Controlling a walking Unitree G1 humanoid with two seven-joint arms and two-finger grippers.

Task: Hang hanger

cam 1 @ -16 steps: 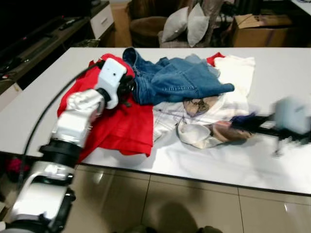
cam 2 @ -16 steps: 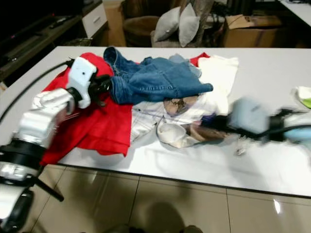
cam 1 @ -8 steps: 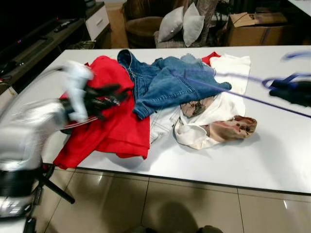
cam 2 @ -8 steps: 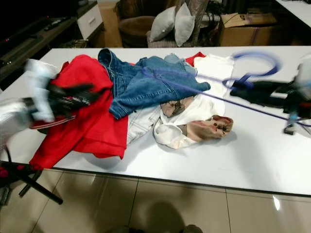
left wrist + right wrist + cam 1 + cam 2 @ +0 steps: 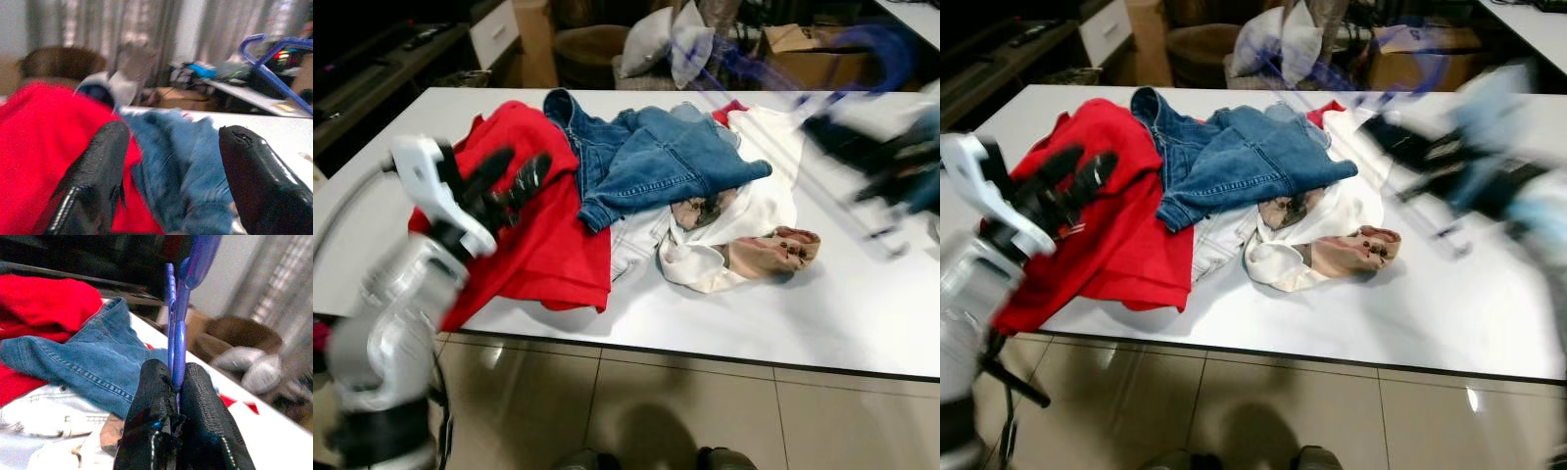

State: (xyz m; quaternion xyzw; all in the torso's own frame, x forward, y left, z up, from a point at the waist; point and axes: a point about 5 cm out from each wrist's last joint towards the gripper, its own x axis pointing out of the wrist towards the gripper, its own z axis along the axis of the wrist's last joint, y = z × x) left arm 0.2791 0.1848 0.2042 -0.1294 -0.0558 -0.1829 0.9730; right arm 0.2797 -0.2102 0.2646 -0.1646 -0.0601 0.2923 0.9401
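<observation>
- Where the right pincer (image 5: 177, 396) appeared, we saw it clamped on the blue hanger (image 5: 178, 328), raised above the white table (image 5: 862, 313) at the robot's right.
- We found the left pincer (image 5: 171, 166) spread wide and empty over the red garment (image 5: 543, 235).
- Blue jeans (image 5: 656, 162) lay beside a white shirt (image 5: 759, 206).

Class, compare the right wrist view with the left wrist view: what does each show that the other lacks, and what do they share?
Right wrist view alone: the right gripper, jaws shut on the blue hanger, seen edge-on, and white cloth beneath the jeans.

Left wrist view alone: the left gripper, jaws open and holding nothing, and curtains behind.

Both: the red garment, the denim jeans, the white table and the hanger itself.
</observation>
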